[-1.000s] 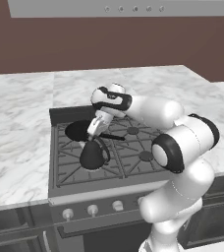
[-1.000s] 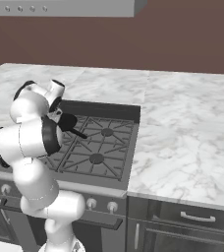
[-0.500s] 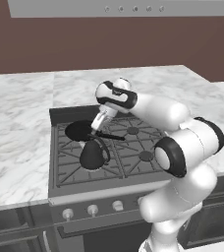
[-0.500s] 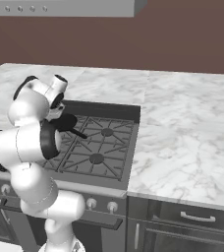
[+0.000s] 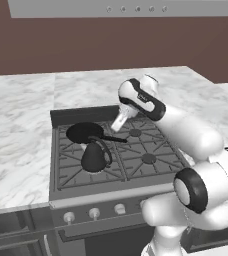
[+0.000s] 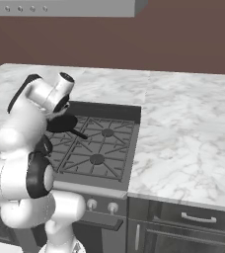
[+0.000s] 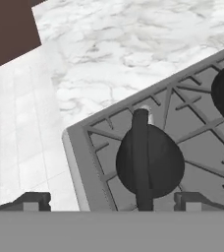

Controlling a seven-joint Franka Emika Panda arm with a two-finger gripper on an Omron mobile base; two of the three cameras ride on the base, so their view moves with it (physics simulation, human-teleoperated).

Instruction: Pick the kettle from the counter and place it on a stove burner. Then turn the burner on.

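Note:
The black kettle (image 5: 95,156) stands upright on the stove's front-left burner, which it hides. My gripper (image 5: 118,124) hangs open above the middle of the stove, up and to the right of the kettle, holding nothing. In the hand view the kettle (image 7: 149,160) lies well below, between the widely spread fingertips (image 7: 33,201) of my gripper (image 7: 113,201). In the right base view my arm covers most of the kettle (image 6: 43,145). Two right-hand burners (image 5: 135,133) (image 5: 148,159) are bare. The white marble counter (image 5: 16,130) surrounds the stove.
A flat black frying pan (image 5: 85,132) sits on the rear-left burner, its handle pointing right just behind the kettle. Round silver knobs (image 5: 94,213) line the stove's front panel. Wide marble counter (image 6: 183,133) stretches right of the stove. A hood (image 5: 121,7) hangs above.
My gripper has risen and drawn back to the right, away from the kettle, which stays put on the front-left burner.

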